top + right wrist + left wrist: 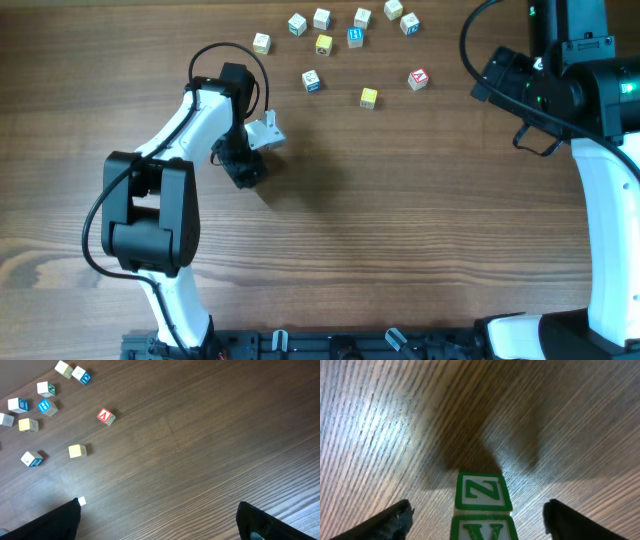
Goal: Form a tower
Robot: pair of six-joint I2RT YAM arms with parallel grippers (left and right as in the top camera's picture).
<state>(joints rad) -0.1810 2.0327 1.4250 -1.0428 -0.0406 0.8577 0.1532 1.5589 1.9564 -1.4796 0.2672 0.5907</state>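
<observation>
The tower (482, 505) shows in the left wrist view as two pale cubes with green borders, one with a green "N" and one with a green "V", set one on top of the other on the wood. My left gripper (477, 507) is open, with a dark finger on each side of the cubes and a gap to both. From overhead the left gripper (243, 166) points down at the table's middle left and hides the tower. My right gripper (157, 505) is open over bare wood, and it hangs at the far right (497, 78).
Several loose letter cubes lie scattered along the table's far side, among them a red-and-white "A" cube (418, 79) (105, 416) and a yellow cube (368, 97) (77, 450). The left arm's base (236, 343) stands at the near left.
</observation>
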